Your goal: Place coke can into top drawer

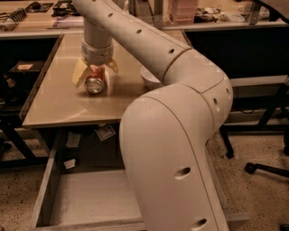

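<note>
The coke can (95,82) lies on its side on the tan table (54,103), with its silver end facing the camera. My gripper (95,71) hangs down at a slight tilt over the can. Its yellow fingers (80,72) are spread to either side of the can, standing a little apart from its sides. The top drawer (86,198) is pulled open below the table's front edge. Its flat grey bottom is bare where it shows, and my arm hides its right part.
A white bowl (148,77) stands on the table right of the can, partly behind my arm. Paper scraps (105,132) lie under the table. A counter with clutter (40,9) runs along the back. A chair base (266,168) stands on the floor at right.
</note>
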Motion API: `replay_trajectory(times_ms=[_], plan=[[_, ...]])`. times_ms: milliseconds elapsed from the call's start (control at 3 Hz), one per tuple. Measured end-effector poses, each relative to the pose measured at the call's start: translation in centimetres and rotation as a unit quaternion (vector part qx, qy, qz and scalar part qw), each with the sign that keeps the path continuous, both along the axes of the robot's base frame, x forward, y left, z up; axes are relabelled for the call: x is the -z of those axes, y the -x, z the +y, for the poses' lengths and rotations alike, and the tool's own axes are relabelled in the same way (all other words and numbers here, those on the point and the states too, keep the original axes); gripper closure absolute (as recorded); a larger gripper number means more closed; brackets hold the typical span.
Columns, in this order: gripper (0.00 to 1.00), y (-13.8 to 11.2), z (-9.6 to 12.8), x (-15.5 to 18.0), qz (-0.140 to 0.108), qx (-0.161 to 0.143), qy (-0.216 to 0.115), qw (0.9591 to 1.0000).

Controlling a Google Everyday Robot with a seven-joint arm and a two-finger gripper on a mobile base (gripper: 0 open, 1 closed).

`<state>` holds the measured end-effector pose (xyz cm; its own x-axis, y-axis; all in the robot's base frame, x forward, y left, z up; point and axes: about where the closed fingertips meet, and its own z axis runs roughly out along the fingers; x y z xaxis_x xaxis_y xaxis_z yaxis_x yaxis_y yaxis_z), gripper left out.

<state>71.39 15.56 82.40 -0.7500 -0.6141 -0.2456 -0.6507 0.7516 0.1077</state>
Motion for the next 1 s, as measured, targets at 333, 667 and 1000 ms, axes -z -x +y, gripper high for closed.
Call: replay_trajectory(times_ms=[333, 667, 1000], plan=[[0.41, 0.0, 0.0, 0.0, 0.0, 0.0, 0.0, 1.0], [0.64, 0.0, 0.0, 0.0, 0.0, 0.0, 0.0, 1.0], [0.88, 0.0, 0.0, 0.0, 0.0, 0.0, 0.0, 1.0]])
